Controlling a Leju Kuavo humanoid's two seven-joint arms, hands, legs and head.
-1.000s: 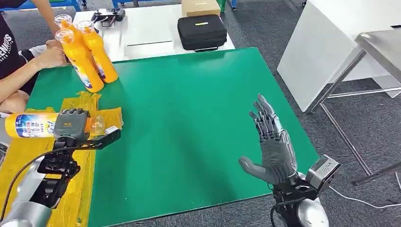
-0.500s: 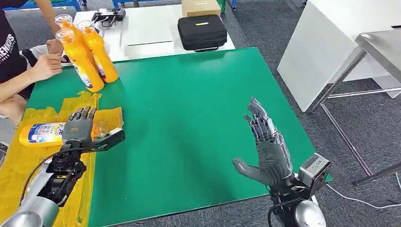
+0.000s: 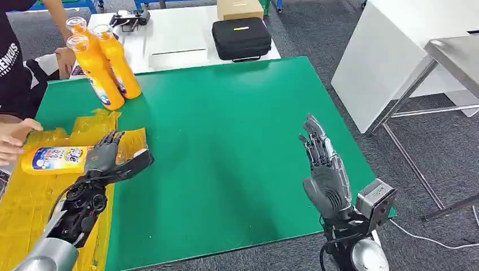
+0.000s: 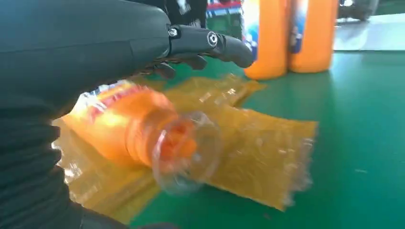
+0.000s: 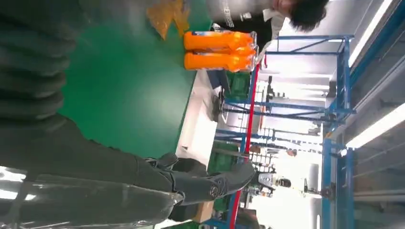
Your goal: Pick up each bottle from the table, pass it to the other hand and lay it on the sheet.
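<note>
Currently the orange bottle [image 3: 55, 158] is lying on its side on the yellow sheet [image 3: 22, 197] — clear cap [image 4: 184, 150] pointing toward the green table [image 3: 226, 141]. Left hand [image 3: 103, 155] is hovering just above the bottle's cap end, fingers [image 4: 210, 40] spread, gripping nothing. Right hand [image 3: 325, 172] is standing upright over the table's near right part, fingers apart and holding nothing. Two more orange bottles [image 3: 104, 65] are standing upright at the far left corner — a person's hand [image 3: 16, 138] is at the sheet's left edge.
</note>
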